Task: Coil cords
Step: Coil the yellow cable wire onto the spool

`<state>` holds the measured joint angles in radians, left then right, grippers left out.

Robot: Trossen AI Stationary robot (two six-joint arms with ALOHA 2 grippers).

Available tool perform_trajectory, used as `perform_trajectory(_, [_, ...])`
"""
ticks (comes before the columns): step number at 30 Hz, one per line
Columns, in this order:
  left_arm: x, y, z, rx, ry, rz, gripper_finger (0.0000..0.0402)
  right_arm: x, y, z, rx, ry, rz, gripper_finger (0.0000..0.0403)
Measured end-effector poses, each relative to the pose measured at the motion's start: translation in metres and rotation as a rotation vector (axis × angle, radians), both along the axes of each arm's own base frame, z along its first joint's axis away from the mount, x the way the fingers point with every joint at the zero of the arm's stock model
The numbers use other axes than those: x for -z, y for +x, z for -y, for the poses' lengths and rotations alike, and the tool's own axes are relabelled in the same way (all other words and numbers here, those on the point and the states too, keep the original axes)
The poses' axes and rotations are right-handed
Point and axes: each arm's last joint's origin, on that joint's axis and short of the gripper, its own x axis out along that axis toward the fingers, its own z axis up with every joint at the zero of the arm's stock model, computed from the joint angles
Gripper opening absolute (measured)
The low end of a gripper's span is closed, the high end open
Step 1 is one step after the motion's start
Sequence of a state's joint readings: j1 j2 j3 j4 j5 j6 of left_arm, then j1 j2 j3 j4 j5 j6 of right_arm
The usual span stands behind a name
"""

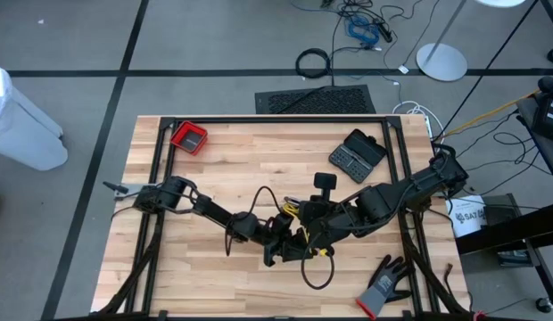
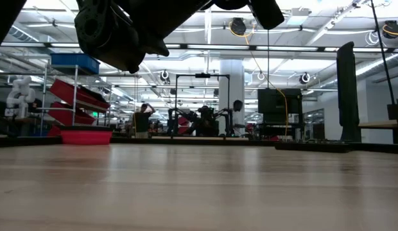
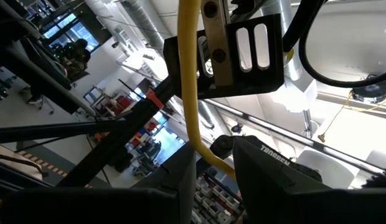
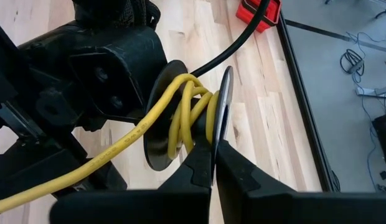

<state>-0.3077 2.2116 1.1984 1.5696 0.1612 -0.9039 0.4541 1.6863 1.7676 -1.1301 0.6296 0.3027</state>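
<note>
My two grippers meet over the table's middle. A yellow cord (image 4: 180,121) is wound in several turns round the hub of a small black spool (image 4: 157,118) between its two discs. Its free length (image 4: 75,171) runs off past my left arm, and it shows in the high view too (image 1: 292,210). My left gripper (image 3: 213,171) is part open round the yellow cord (image 3: 192,74). My right gripper (image 4: 213,158) is shut on the spool's thin disc. A thin black cord (image 1: 317,278) of my own arm loops in the air by the grippers, and another stretch (image 4: 243,34) leads away behind the spool. My left gripper has a single strand of the yellow cord (image 3: 211,155) between its two fingers. The cord curves out of the fingers and runs on clear of the table. My right gripper pinches the rim of the spool's thin disc (image 4: 219,127) between its two fingertips, right beside the yellow turns. The spool stands on edge, clear of the table.
A red tray (image 1: 189,138) stands at the far left. A black case (image 1: 358,153) lies at the far right. A grey-black glove (image 1: 383,285) lies at the near right. The low view shows an arm (image 2: 122,32) overhead and bare wood.
</note>
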Motion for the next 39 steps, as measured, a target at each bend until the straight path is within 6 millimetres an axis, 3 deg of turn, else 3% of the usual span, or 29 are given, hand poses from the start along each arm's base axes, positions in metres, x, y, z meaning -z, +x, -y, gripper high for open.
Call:
perform_trajectory(10, [0.0,0.0,0.0,-0.012,0.018,0.009,0.0107,0.0,0.0,0.0,0.0,0.0,-0.002,0.0])
perform_trajectory(19, [0.0,0.0,0.0,-0.029,0.064,0.032,0.0012,0.0,0.0,0.0,-0.001,0.0,-0.003,0.0])
perform_trajectory(28, [0.0,0.001,-0.003,-0.033,0.089,0.045,0.0006,0.0,-0.001,0.0,-0.002,-0.003,-0.006,0.0])
perform_trajectory(39, [0.004,0.01,-0.027,-0.052,0.136,0.015,0.0006,0.0,-0.003,-0.002,0.002,-0.027,-0.006,0.0])
